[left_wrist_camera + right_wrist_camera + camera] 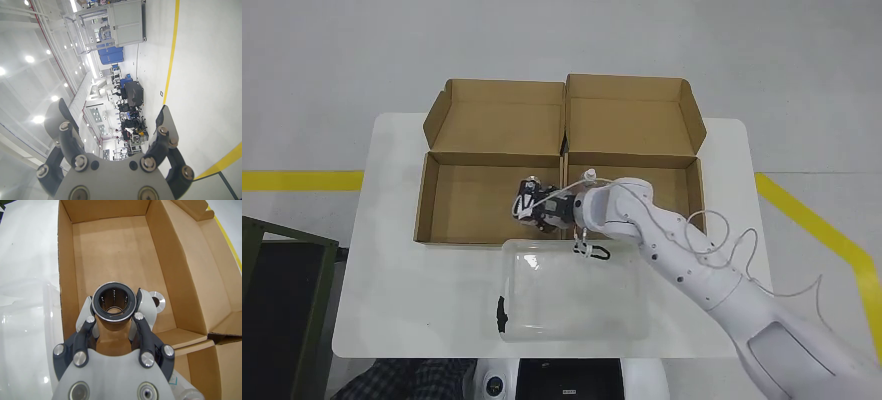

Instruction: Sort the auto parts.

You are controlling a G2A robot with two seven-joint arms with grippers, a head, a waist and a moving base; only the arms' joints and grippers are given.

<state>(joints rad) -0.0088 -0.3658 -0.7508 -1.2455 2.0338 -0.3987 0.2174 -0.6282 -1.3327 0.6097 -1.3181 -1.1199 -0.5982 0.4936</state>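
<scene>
- Top view: the right hand point(539, 206) hangs over the left cardboard box point(467, 200) on the counter point(392, 250), clamped on a flanged bearing point(530, 190).
- Left wrist view: the left hand point(113, 106) is spread wide, empty, facing the room.
- Right wrist view: the flanged bearing point(113, 325) has its bore pointing back along the hand. Bare box floor lies directly beyond, so letting go should drop it there. No writing reads on it.

Right arm point(672, 235) extended forward-left; right tool point(114, 299) clamps bearing point(105, 315); left tool point(113, 103) spread apart.
</scene>
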